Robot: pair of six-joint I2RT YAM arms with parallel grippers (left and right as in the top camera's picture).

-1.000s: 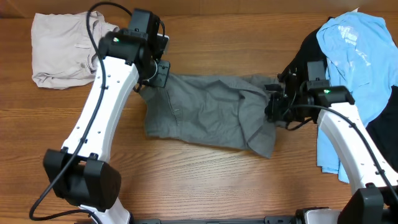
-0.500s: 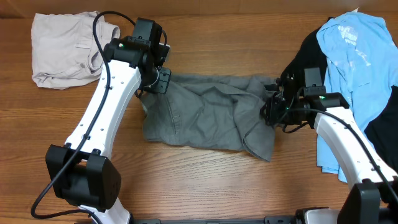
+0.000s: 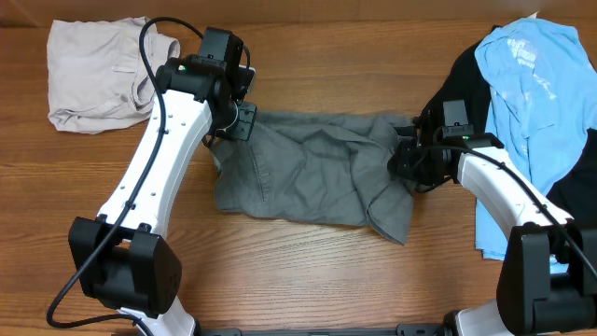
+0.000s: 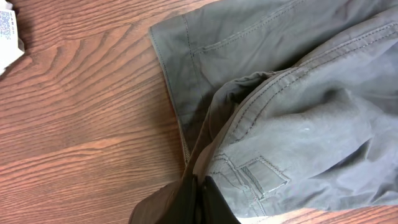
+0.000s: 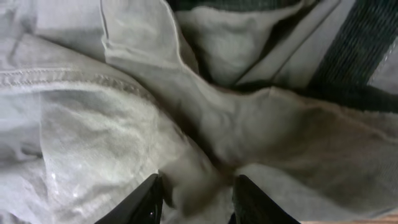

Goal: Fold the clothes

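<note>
While the L end effector (image 3: pixel 242 122) was clamped shut on the upper-left corner of the grey shorts (image 3: pixel 308 173), the R end effector (image 5: pixel 199 185) stood part-way open at the shorts' right end. A fold of cloth lay between its fingers but did not look pinched. The shorts lay rumpled across the mid desk (image 3: pixel 298 280), with the lower-right corner flopped over in a loose flap.

Risks (judgement):
- Only one corner was held. If L pulled now, the whole garment would prob. drag and bunch, not fold.
- R fingers were buried in creased cloth, so a re-close could catch 2 layers or the wrong fold and give a skewed fold line.
- R sat just beside the black garment (image 3: pixel 462 75) and the light-blue T-shirt (image 3: pixel 536 84). A sweep to that side could snag them.
- The beige shorts (image 3: pixel 93 70) were near the L arm, so a wide swing might disturb them.

Vs 1 s ago:
- L end effector sat slightly lower and further right, and the arm uncovered more of the beige shorts.
- The shorts' left edge and lower-right flap had crept a little to the left.
- R end effector had shifted a touch left, and its arm had swung inward.
- The blue tee and the black garment were unchanged.
</note>
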